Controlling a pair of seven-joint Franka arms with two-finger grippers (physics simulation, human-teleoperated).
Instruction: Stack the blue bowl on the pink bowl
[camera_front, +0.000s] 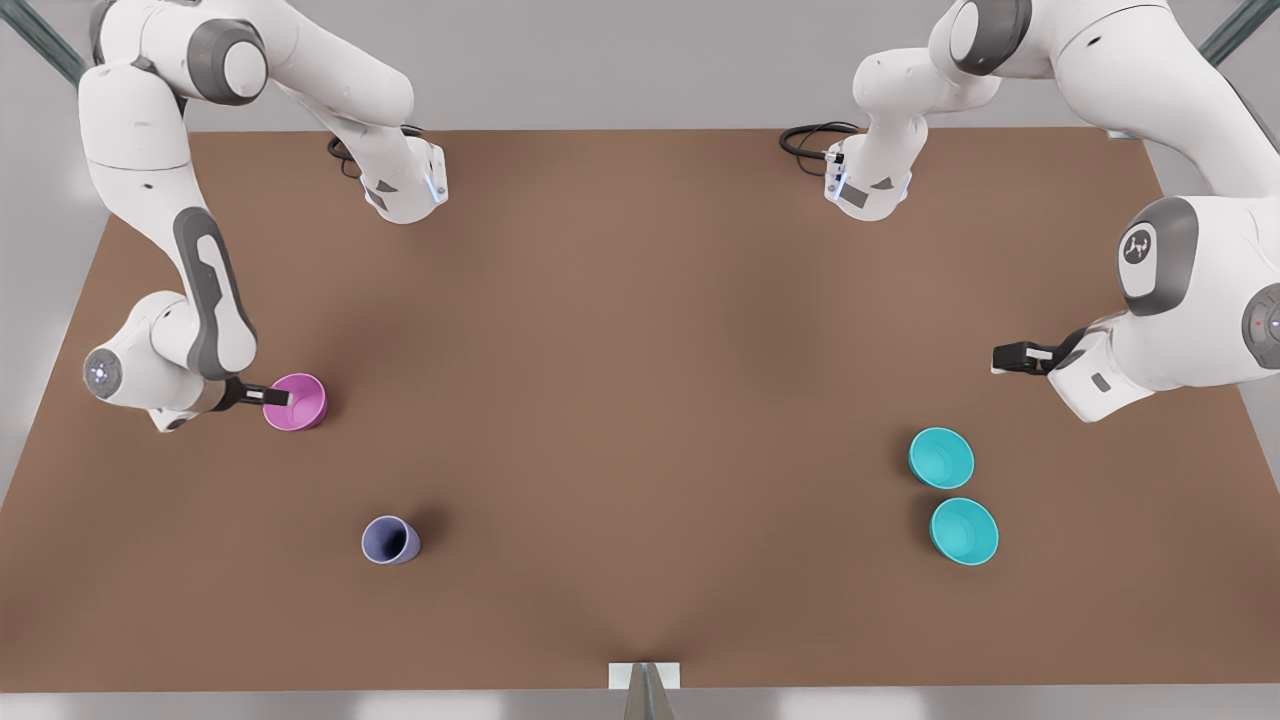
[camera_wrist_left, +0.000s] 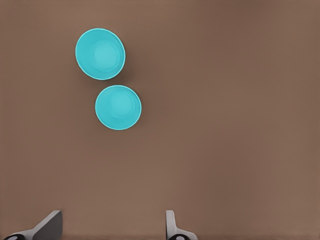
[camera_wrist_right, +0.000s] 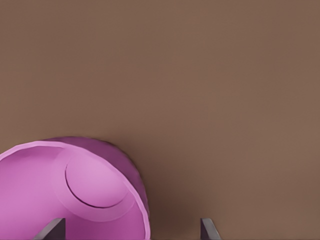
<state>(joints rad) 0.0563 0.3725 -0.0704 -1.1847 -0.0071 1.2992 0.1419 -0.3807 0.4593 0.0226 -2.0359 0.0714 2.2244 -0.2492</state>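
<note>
Both Franka arms have glossy white rounded shells with dark grey bands and caps at the joints. Above the pink bowl (camera_front: 297, 402), one arm carries a long grey stripe down its link and a grey end cap with a small pale light. The arm above the two teal bowls bears a grey oval panel with a white logo and a small red dot nearby. Black cables loop beside each white mounting block, which shows blue lights. The fingers (camera_front: 262, 396) are black.

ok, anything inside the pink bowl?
One finger of the right gripper dips inside the pink bowl. Otherwise it looks empty; the floor beneath that finger is hidden.
</note>
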